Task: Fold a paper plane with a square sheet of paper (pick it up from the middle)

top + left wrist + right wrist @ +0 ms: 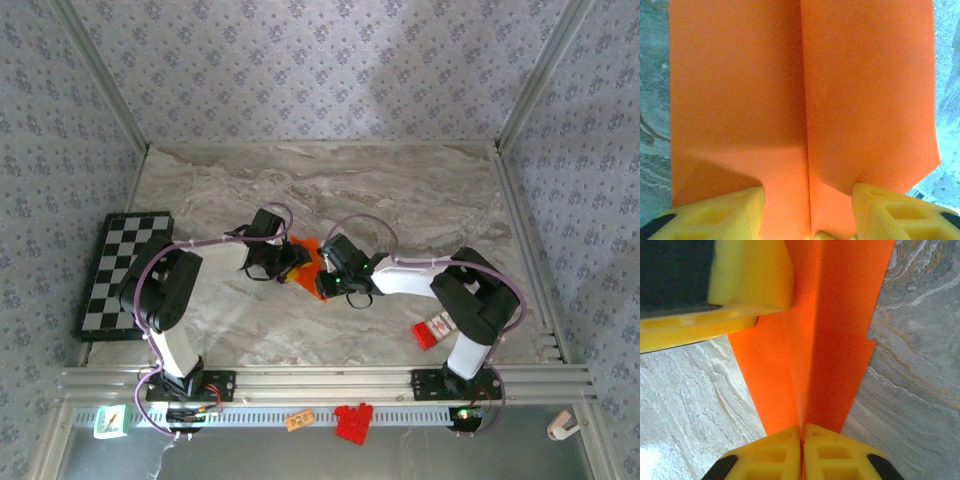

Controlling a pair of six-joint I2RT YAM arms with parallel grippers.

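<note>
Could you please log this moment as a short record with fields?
Paper: orange paper, centre crease, on the table between both arms
Left end effector: open, straddling the crease
Right end effector: shut on the raised crease
Left of table: checkerboard
Right of table: red-and-white box

Left arm [165, 290] and right arm [470, 300] bent inward toward each other, left gripper [807, 192] yellow fingers parted, right gripper [802, 432] fingers pressed together on the folded orange paper [830, 315] crease
</note>
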